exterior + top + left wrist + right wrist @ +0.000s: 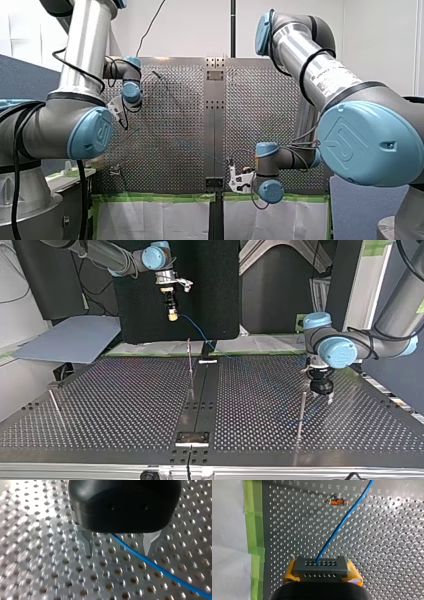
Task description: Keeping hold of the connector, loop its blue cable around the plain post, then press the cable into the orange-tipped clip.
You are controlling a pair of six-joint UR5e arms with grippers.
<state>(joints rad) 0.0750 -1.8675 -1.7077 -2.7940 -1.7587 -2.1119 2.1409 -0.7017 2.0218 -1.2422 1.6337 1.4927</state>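
Observation:
My right gripper [322, 576] is shut on a grey connector [320, 567], with its yellow pads on both sides. The blue cable [342, 522] leaves the connector and runs past the orange-tipped clip [337, 502] on the perforated plate. In the top view my right gripper [172, 314] hangs high above the far edge, and the cable [196, 332] drops from it to the plate. My left gripper [119, 552] sits low over the plate and is open. The cable [155, 567] runs between its metal fingers [88, 546], which do not touch it. A thin plain post [301, 412] stands just beside my left gripper [322, 389].
A second thin upright [190, 357] stands near the plate's far middle, and a third [54, 401] at the top view's left. A dark centre strip [200, 400] with a bracket [192, 438] divides the plate. Green tape [253, 535] lines the plate's edge.

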